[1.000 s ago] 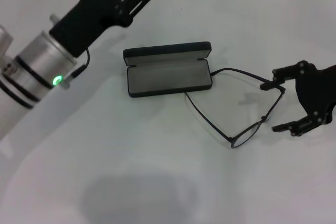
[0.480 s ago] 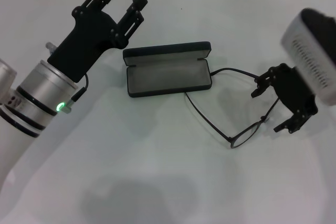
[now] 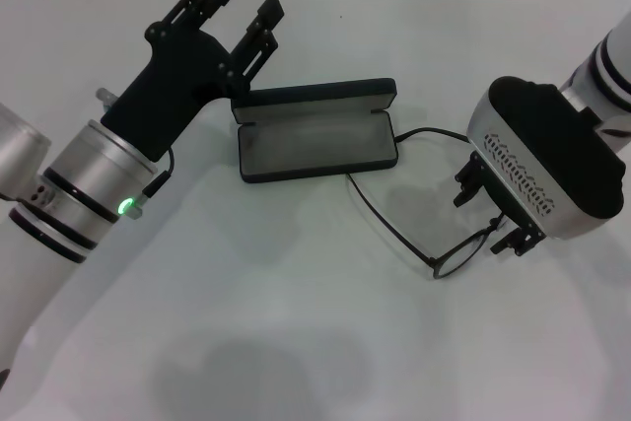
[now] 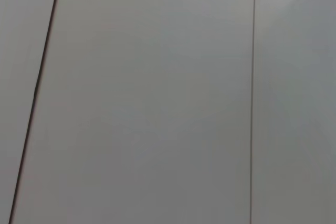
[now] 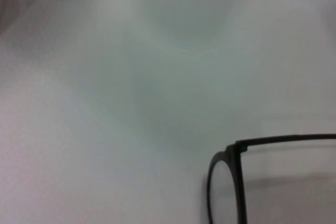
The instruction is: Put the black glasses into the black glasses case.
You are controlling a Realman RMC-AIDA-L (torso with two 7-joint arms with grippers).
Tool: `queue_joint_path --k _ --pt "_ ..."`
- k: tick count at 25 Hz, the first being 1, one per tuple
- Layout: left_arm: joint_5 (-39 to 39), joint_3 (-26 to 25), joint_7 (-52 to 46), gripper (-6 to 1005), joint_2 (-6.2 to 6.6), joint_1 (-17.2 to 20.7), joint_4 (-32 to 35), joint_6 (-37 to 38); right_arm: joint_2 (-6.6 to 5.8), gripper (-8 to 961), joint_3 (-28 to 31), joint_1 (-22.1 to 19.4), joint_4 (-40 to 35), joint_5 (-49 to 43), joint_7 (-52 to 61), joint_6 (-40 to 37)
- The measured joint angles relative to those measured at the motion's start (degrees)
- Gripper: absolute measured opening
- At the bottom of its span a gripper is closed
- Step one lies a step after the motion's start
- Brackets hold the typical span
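The black glasses case (image 3: 315,137) lies open on the white table, grey lining up, lid toward the far side. The black glasses (image 3: 461,251) lie unfolded just right of it, one temple arm tip touching the case's right end. My right gripper (image 3: 488,214) hangs open over the glasses' front, its fingers either side of the frame. The right wrist view shows one lens of the glasses (image 5: 224,187) and a temple arm on the table. My left gripper (image 3: 248,5) is open, raised beyond the case's left end.
The white table (image 3: 296,322) is bare around the case and glasses. A tiled wall runs along the far edge. The left wrist view shows only pale surface with thin seams.
My right arm has swung left and turned down over the glasses, so its fingers now straddle the frame. The left gripper has dropped slightly toward the case.
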Motion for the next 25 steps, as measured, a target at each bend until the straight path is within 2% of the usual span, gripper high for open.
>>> queue_joint_path --k 1,10,17,25 --pt "0.0 0.0 0.59 596 0.0 -0.04 0.27 -0.36 0.0 769 -0.24 0.16 0.32 0.13 0.01 0.13" --pt "-0.45 0.0 3.72 594 -0.04 0.15 2.09 -1.03 0.0 443 -2.52 1.36 4.63 0.53 0.08 3.06" --pt "-0.52 0.0 3.78 593 -0.05 0.2 2.18 -1.08 0.0 188 -0.99 1.32 4.35 2.11 0.11 2.93" --pt "-0.55 -0.05 5.13 591 -0.05 0.42 2.27 -1.08 -0.43 100 5.99 -0.42 0.99 2.48 -0.47 -3.77"
